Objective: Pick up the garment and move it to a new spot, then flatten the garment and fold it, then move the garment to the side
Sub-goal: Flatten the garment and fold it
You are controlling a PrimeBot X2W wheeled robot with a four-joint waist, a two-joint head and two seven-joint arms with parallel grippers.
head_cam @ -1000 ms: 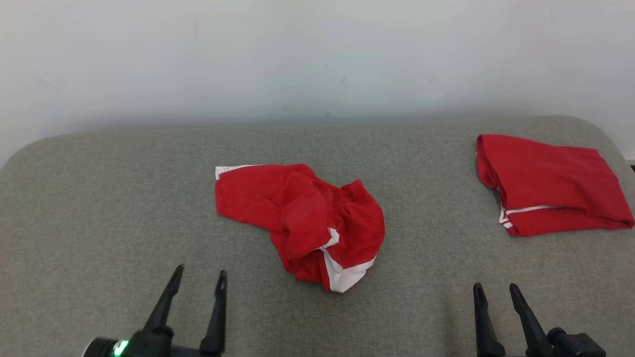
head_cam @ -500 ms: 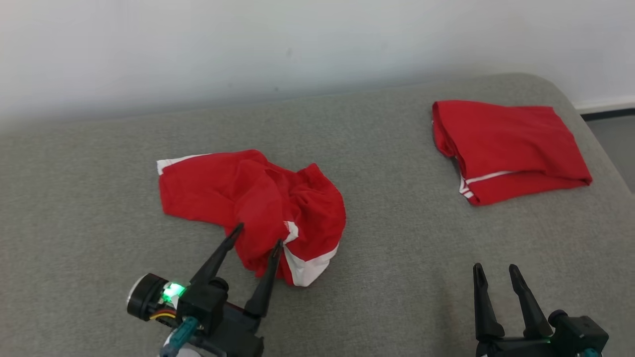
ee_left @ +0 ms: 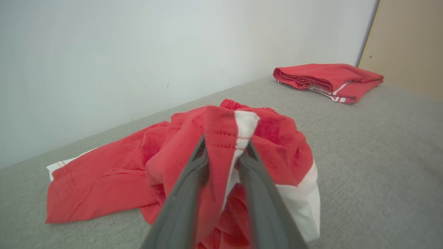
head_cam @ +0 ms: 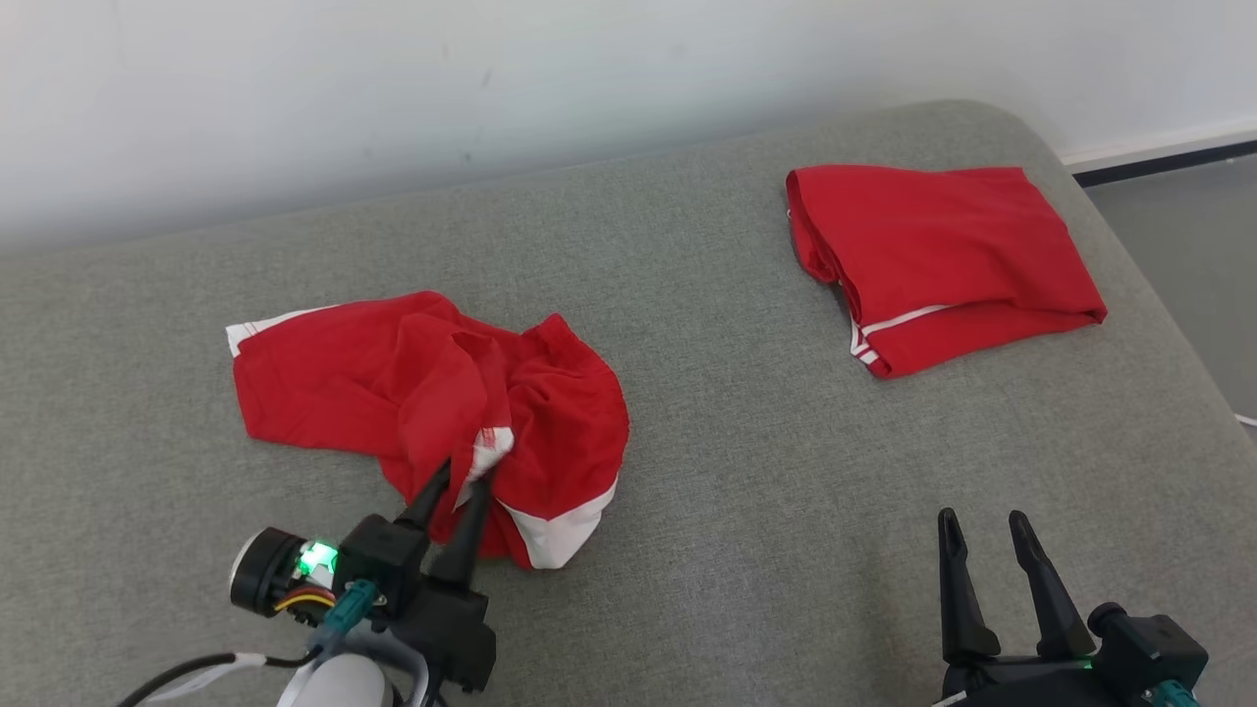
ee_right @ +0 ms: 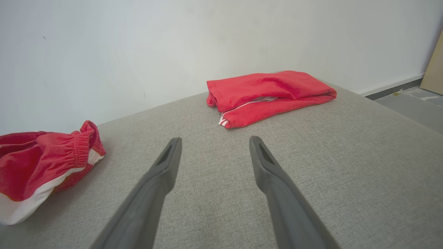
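Observation:
A crumpled red garment (head_cam: pixel 344 383) with white trim lies on the grey cushion, left of centre. My left gripper (head_cam: pixel 464 476) is closing on a raised fold of it near the white band. In the left wrist view the two fingers stand either side of that red and white fold (ee_left: pixel 225 143), and the rest of the garment (ee_left: pixel 104 180) spreads out to the left. My right gripper (head_cam: pixel 982 517) stands open at the lower right over bare cushion, with nothing between its fingers (ee_right: pixel 215 140). The garment's elastic edge (ee_right: pixel 34 162) shows at the left of the right wrist view.
A second red garment (head_cam: pixel 943 255), folded, lies at the far right of the grey cushion (head_cam: pixel 737 471); it also appears as a folded garment (ee_right: pixel 270 90) ahead of the right gripper. A white wall runs behind. The cushion's right edge drops to grey floor (head_cam: pixel 1178 226).
The head camera has turned, shifting the whole picture. My left gripper reached forward to the crumpled garment and began closing on a fold of it. The right gripper has stayed open in place.

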